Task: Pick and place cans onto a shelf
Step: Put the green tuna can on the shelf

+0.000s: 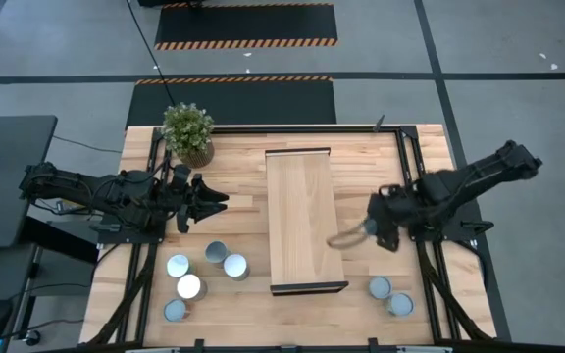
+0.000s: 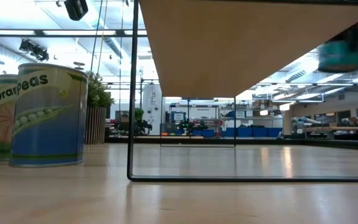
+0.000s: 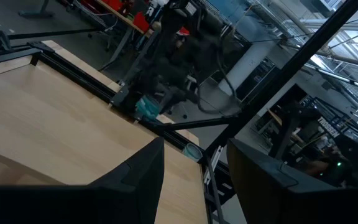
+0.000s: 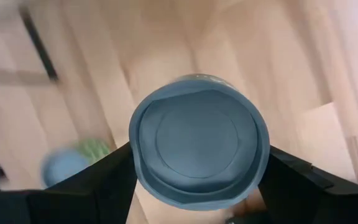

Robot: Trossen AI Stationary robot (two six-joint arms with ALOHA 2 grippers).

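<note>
Nearest the front edge of the table [image 1: 243,314], five cans stand on the left: one [image 1: 175,311] at the very front, then one [image 1: 189,287], one [image 1: 179,266], one [image 1: 235,267] and one [image 1: 216,253] just behind them. On the right front, two more cans stand close together, one [image 1: 399,305] nearer and one [image 1: 381,287] just behind it. In the low view two cans, one with a pea label and one with an orange label, stand upright on the left.

The shelf [image 1: 304,218], a raised light-wood plank on a thin dark frame, runs from near to far down the middle of the table, and its top is bare.

Just right of the shelf, the right gripper [image 1: 380,222] holds the eighth can [image 4: 199,142], its fingers closed on either side of it; this can is off the table, beside the shelf's right edge.

Left of the shelf, the left gripper [image 1: 219,200] hangs above the table with its fingers [image 3: 135,177] apart and nothing between them.

Farther back on the left stands a potted plant [image 1: 188,132].
</note>
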